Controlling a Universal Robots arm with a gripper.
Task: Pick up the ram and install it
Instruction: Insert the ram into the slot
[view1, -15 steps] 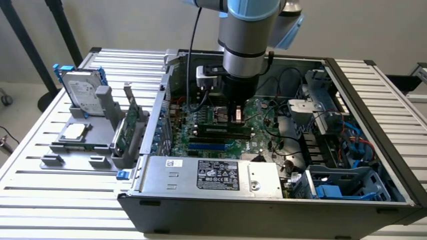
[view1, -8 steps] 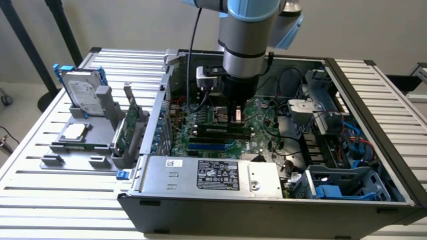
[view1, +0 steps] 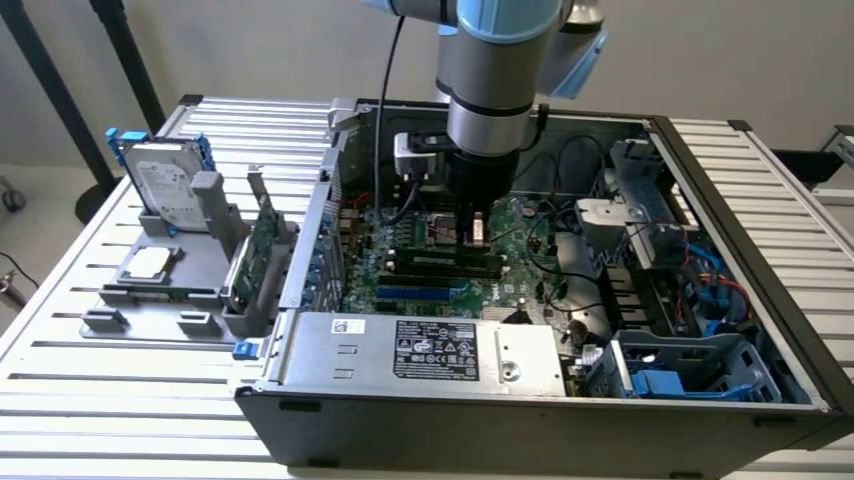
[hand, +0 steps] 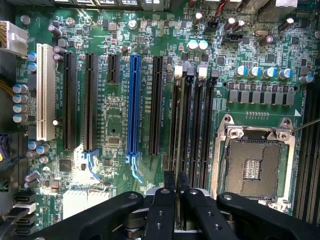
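Fingertips of my gripper, nearest item: closed tight on the ram, one on each face.

Ram: seen edge-on, upright, in line with the memory slot closest to the black expansion slots. I cannot tell whether it is seated.

Memory slots: black, parallel, between the expansion slots and the processor socket.

Blue slot: near the middle of the motherboard.

Computer case: open, lying on the table; my arm reaches in from above.

Hard drive and expansion card: upright in a grey holder, near the table's edge at the exterior view's left.
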